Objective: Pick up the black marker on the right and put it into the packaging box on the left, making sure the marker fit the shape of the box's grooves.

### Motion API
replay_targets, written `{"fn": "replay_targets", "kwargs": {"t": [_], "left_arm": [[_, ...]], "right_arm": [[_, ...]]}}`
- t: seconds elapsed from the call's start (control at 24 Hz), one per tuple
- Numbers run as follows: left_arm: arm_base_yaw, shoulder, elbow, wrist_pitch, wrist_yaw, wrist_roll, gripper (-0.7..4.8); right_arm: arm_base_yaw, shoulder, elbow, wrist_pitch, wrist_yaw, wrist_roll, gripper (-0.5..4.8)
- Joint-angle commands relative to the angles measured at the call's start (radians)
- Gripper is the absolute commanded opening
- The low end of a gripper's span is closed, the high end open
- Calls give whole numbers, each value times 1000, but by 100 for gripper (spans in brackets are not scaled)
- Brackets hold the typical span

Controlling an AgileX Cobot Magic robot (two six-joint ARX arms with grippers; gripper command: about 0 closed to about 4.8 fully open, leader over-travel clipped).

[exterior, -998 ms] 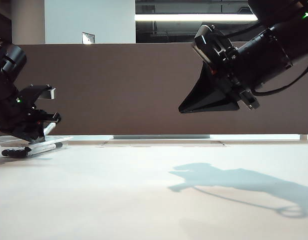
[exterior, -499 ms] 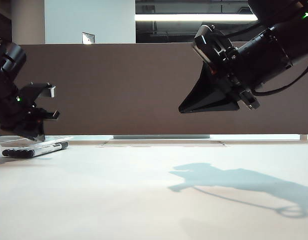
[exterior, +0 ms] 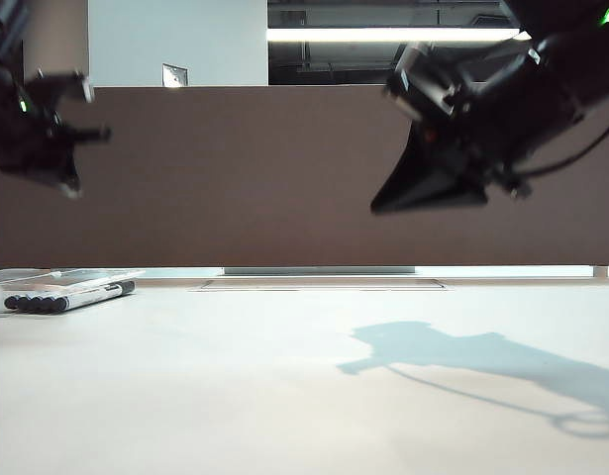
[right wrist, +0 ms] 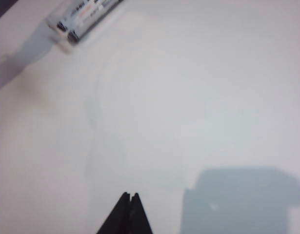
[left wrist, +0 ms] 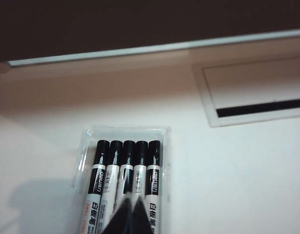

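Fingers pressed together, empty: left gripper (left wrist: 129, 219) above packaging box (left wrist: 86, 146) holding five markers (left wrist: 127, 170); right gripper (right wrist: 130, 214) high over bare table (right wrist: 198, 97).

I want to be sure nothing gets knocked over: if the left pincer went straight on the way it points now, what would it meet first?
Probably the markers lying in the packaging box: the shut left pincer points down over them. Depth is unclear.

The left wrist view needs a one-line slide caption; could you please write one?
Shut left gripper hovers above the packaging box, where five black-capped markers lie side by side.
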Motion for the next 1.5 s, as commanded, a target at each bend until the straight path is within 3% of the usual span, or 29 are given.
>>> {"fn": "replay_targets", "kwargs": {"t": [0.04, 0.17, 0.5, 0.92, 1.5], "left_arm": [[0, -122, -21, -77, 0, -77, -6], [-2, -259, -124, -77, 1, -79, -6], [-1, -653, -460, -25, 0, -82, -6], [-1, -991, -815, 181, 0, -127, -6], [-12, -1382, -1073, 226, 0, -122, -6]], "right_arm": [[1, -148, 3, -112, 95, -45, -6], [1, -311, -31, -205, 140, -94, -6], [1, -681, -229, -215, 275, -93, -5], [2, -714, -234, -229, 275, -93, -5], [2, -714, -234, -229, 282, -92, -5]]}}
